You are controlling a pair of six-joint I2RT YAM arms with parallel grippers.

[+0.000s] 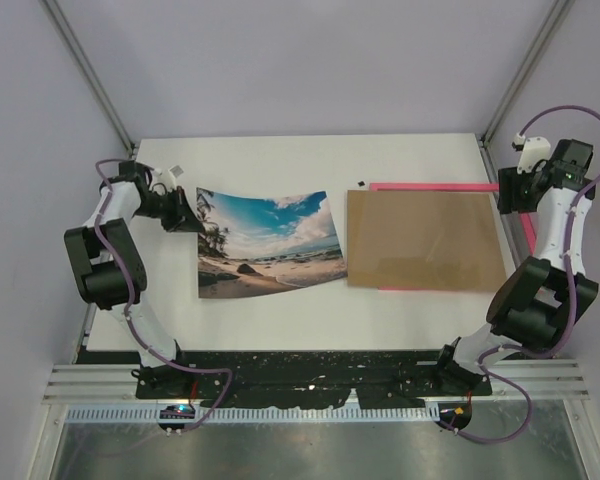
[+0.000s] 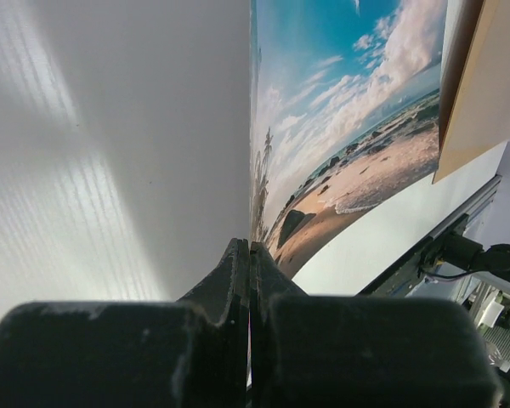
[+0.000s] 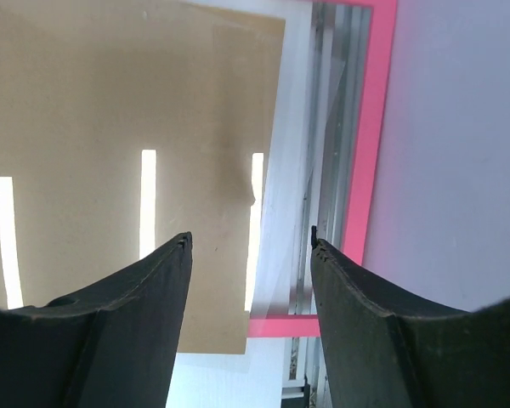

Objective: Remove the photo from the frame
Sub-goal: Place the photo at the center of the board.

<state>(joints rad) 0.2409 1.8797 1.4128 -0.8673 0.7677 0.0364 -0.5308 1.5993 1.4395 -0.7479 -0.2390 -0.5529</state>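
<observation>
**Photo out on the counter, frame parked far right**

The photo lies picture side up on the white counter, left of centre and fully out of the frame. Its right edge sits just beside a brown board, and I cannot tell whether the two touch. The sheet is not quite flat: its left edge lifts and the paper bows a little.

That lift comes from the left fingers, which are pressed fully together on the photo's left edge. The left wrist view shows the thin sheet standing in the seam between them. Gripping at the very margin keeps the fingers off the printed beach and lets the arm drag or carry the paper by one side.

The frame rests at the far right of the counter. Only its pink far rail, right rail and a sliver of the near rail show, because the brown board lies over most of it and hangs out past it to the left.

The right fingers hover above the frame's right side, spread apart with nothing between them. The right wrist view shows the pink corner and the board's edge through the gap. They look placed to leave the frame, not to hold it.

Judged from this layout, the separation is essentially done. What remains is for the left fingers to let go so the sheet can settle flat.
</observation>
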